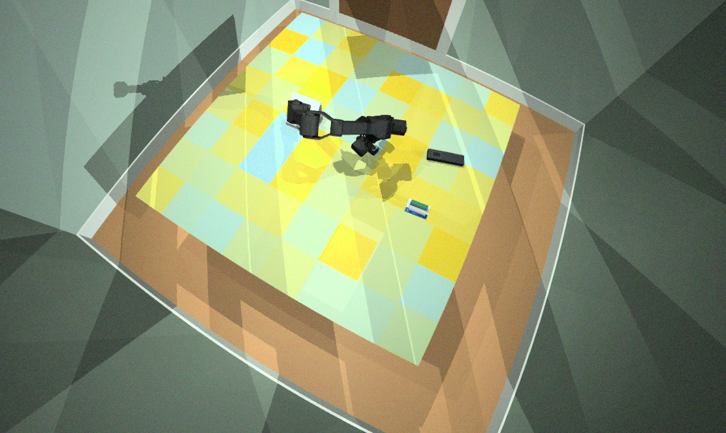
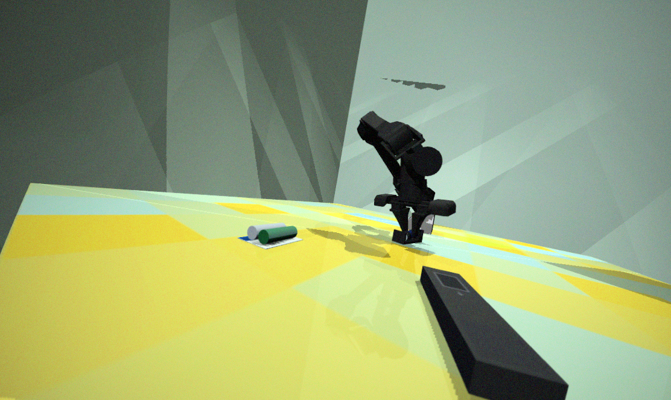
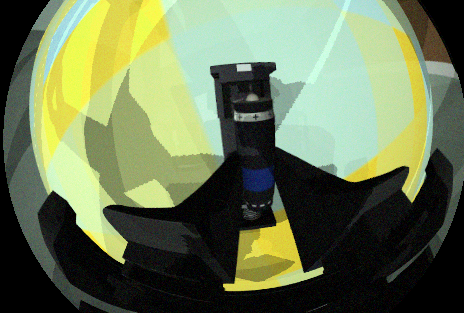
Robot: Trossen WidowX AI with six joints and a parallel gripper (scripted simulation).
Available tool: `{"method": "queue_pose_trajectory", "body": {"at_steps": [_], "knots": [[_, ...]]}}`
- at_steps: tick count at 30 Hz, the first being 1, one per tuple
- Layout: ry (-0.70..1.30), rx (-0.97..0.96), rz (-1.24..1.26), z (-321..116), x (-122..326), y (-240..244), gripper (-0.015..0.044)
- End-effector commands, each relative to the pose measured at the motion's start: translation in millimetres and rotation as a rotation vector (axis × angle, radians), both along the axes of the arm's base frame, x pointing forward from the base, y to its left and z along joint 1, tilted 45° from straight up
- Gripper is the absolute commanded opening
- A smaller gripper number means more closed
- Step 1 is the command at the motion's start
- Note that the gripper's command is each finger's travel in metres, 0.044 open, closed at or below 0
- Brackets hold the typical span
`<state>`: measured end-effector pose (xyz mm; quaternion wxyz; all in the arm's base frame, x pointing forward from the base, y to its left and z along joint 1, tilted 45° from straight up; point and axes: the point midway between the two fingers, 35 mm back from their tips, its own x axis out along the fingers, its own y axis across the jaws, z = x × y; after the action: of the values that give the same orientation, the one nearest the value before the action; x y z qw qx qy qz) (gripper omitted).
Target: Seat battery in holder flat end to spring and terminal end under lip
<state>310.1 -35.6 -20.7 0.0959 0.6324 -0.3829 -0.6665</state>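
My gripper [image 3: 255,155] [image 2: 410,223] is shut on the battery [image 3: 255,140] [image 2: 408,235], one finger on each side. The battery is dark with a blue band and a pale ring with plus marks. It lies lengthwise over the black holder [image 3: 228,132] [image 2: 400,236]. Its terminal end points toward the lip [image 3: 243,68] at the top of the wrist view, with the metal tip visible just short of the lip. Its flat end is by the coiled spring [image 3: 250,212]. The holder's left wall shows beside the battery; the fingers hide much of the holder. I cannot tell whether the battery is fully down.
A long black box [image 1: 444,157] [image 2: 490,331] lies on the patchwork mat [image 1: 348,251]. A green cylinder [image 1: 419,204] [image 2: 278,234] and a white cylinder [image 1: 416,211] [image 2: 267,229] lie side by side on a small card. The arm's base stands by a white plate [image 1: 306,97].
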Motion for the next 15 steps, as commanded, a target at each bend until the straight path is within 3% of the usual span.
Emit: {"method": "queue_pose_trajectory", "body": {"at_steps": [1,15], "knots": [[-0.032,-0.015,0.011,1.2,2.3,-3.8,0.0065],[-0.082,-0.037,0.057,0.3,-0.5,-4.5,0.0065]]}}
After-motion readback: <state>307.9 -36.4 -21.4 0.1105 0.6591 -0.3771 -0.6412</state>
